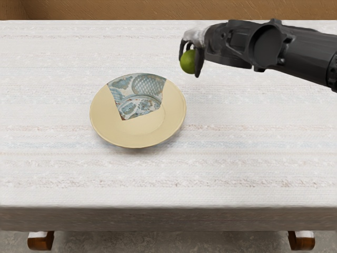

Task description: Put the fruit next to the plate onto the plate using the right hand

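Observation:
A small green fruit (187, 61) hangs in the air, grasped by my right hand (190, 52), whose dark arm comes in from the picture's right edge. The fingers curl around the fruit from above and from both sides. The hand is up and to the right of the plate (105, 124), just past its far right rim. The plate is round and cream-coloured, with a blue patterned wedge at its far side, and nothing lies on it. My left arm does not show.
The plate rests on a long table covered with a pale striped cloth (247, 158). The table's front edge runs along the bottom, with wooden legs (40, 240) below it.

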`<state>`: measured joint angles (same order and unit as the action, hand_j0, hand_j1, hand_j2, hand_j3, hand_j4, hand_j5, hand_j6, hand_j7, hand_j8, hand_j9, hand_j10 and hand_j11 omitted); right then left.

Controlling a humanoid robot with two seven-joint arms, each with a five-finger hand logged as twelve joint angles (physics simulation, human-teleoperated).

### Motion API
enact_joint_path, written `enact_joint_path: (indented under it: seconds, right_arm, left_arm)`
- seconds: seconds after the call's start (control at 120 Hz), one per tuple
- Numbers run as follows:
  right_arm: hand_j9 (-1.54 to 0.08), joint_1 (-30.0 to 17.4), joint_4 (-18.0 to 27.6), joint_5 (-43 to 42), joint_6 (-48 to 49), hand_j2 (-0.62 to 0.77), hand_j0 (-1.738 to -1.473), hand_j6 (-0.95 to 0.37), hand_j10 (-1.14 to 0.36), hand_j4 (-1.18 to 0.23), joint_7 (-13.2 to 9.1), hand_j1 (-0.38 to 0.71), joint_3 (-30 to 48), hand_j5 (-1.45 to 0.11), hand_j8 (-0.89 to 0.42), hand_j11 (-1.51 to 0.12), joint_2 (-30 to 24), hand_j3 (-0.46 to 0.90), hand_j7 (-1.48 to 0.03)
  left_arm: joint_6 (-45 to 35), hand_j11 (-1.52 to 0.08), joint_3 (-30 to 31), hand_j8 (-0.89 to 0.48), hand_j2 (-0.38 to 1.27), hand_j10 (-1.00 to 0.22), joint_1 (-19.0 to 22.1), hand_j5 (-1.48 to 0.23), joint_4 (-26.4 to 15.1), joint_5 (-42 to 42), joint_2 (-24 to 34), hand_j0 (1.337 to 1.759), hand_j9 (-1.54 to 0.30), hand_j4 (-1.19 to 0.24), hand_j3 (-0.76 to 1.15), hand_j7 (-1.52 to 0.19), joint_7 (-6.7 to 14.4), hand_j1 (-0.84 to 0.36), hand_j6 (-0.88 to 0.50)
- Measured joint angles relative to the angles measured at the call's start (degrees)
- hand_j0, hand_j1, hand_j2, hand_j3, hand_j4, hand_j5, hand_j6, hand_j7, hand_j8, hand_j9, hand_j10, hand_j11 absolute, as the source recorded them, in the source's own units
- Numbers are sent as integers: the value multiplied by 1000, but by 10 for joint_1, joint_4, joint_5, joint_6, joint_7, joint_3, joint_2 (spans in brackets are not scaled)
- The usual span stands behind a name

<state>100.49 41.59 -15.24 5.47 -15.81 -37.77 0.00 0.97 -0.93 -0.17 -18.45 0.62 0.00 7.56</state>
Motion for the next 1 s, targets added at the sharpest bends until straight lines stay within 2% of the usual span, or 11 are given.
enact_joint_path:
  seconds: [0.092,0.417,0.458,0.633,0.733,0.8,0.875,1.0]
  right_arm:
    - [-1077,-10,-1,-8,25,164,-1647,-307,-642,-500,36,202,27,-1065,-316,-1077,0,1,-1025]
    - [-1095,-29,16,-28,54,141,-1648,-322,-647,-509,105,185,72,-1090,-315,-1090,0,0,-1035]
    - [-1092,-37,18,-31,57,103,-1647,-326,-652,-513,112,166,77,-1086,-321,-1087,0,0,-1034]
    - [-1091,-70,20,-46,64,146,-1649,-335,-660,-524,123,170,86,-1087,-333,-1088,0,0,-1031]
    - [-1090,-76,20,-50,64,59,-1647,-345,-665,-533,125,145,91,-1083,-335,-1086,0,0,-1029]
    - [-1083,-77,20,-52,64,110,-1647,-350,-675,-542,130,147,94,-1071,-346,-1082,0,0,-1027]
    - [-1080,-78,20,-52,64,68,-1646,-365,-687,-561,133,124,96,-1066,-356,-1082,0,0,-1024]
    - [-1053,-83,20,-53,64,94,-1647,-375,-697,-574,135,117,97,-1036,-371,-1057,0,0,-997]
  left_arm:
    - [0,0,0,0,0,0,0,0,0,0,0,1658,0,0,0,0,0,349,0]
    - [0,0,0,0,0,0,0,0,0,0,0,1658,0,0,0,0,0,349,0]
    - [0,0,0,0,0,0,0,0,0,0,0,1658,0,0,0,0,0,349,0]
    - [0,0,0,0,0,0,0,0,0,0,0,1658,0,0,0,0,0,349,0]
    - [0,0,0,0,0,0,0,0,0,0,0,1658,0,0,0,0,0,349,0]
    - [0,0,0,0,0,0,0,0,0,0,0,1658,0,0,0,0,0,349,0]
    - [0,0,0,0,0,0,0,0,0,0,0,1658,0,0,0,0,0,349,0]
    - [0,0,0,0,0,0,0,0,0,0,0,1658,0,0,0,0,0,349,0]
